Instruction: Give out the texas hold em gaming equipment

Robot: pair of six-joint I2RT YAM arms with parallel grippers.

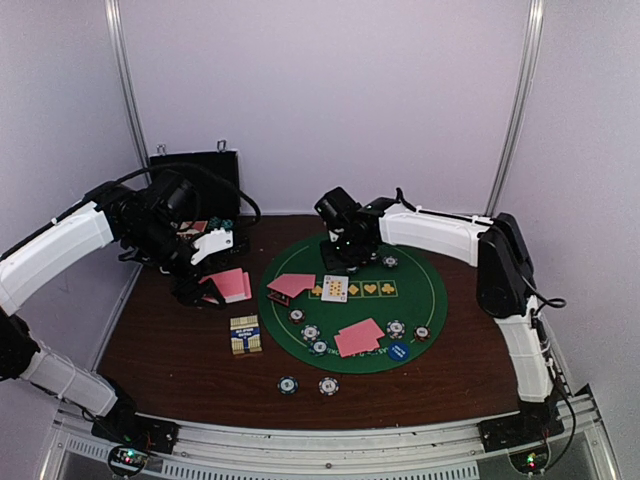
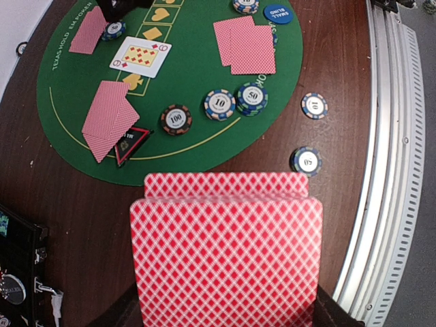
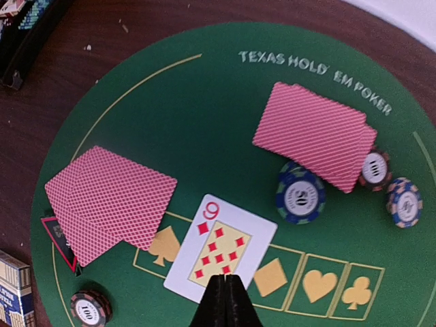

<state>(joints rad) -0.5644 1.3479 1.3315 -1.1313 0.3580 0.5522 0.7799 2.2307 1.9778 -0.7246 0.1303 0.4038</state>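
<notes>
A stack of pink-backed cards (image 2: 225, 252) fills the left wrist view, and my left gripper (image 1: 208, 288) holds it, left of the green mat (image 1: 425, 285). My right gripper (image 3: 225, 279) is shut, its tips just over the near edge of a face-up nine of diamonds (image 3: 218, 245) that lies flat on the mat's suit boxes. Face-down card pairs (image 3: 109, 201) (image 3: 313, 133) lie on the mat. Striped chips (image 2: 219, 104) (image 2: 251, 97) (image 2: 176, 119), a blue disc (image 2: 277, 13) and a red-black triangular marker (image 2: 131, 143) also sit there.
Two chips (image 2: 314, 105) (image 2: 305, 161) lie on the wood off the mat's near edge. A yellow-blue card box (image 1: 245, 334) stands left of the mat. The black case (image 1: 195, 170) is open at the back left, behind the left arm.
</notes>
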